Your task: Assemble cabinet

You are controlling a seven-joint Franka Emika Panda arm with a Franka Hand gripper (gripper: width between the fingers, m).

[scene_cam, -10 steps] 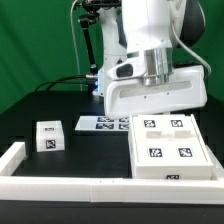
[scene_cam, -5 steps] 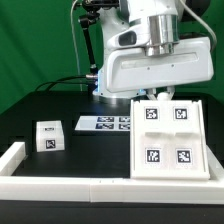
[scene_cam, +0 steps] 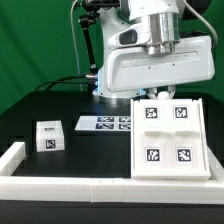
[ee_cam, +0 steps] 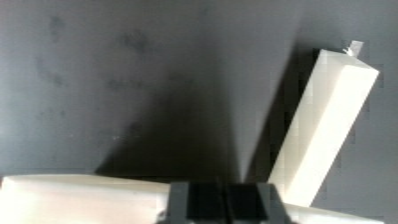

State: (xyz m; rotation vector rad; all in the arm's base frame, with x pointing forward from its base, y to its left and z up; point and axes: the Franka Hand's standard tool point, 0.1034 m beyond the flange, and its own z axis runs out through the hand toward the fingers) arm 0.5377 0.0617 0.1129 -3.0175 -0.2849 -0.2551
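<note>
The cabinet body (scene_cam: 167,140), a large white box with four square tags on its face, stands tilted up on its near edge at the exterior view's right. My gripper (scene_cam: 160,98) is at its raised far edge, with the fingertips hidden behind that edge. In the wrist view the dark fingers (ee_cam: 206,205) stand close together, with white cabinet walls (ee_cam: 320,120) beside them. A small white tagged block (scene_cam: 47,136) lies apart on the black table at the exterior view's left.
The marker board (scene_cam: 103,124) lies flat behind the block, near the arm's base. A long low white border rail (scene_cam: 60,187) runs along the table's front and up the exterior view's left side.
Since one second ago my gripper has risen and the cabinet body's far edge has tipped up with it, from lying flat to steeply tilted. Little has moved in the last half second.
</note>
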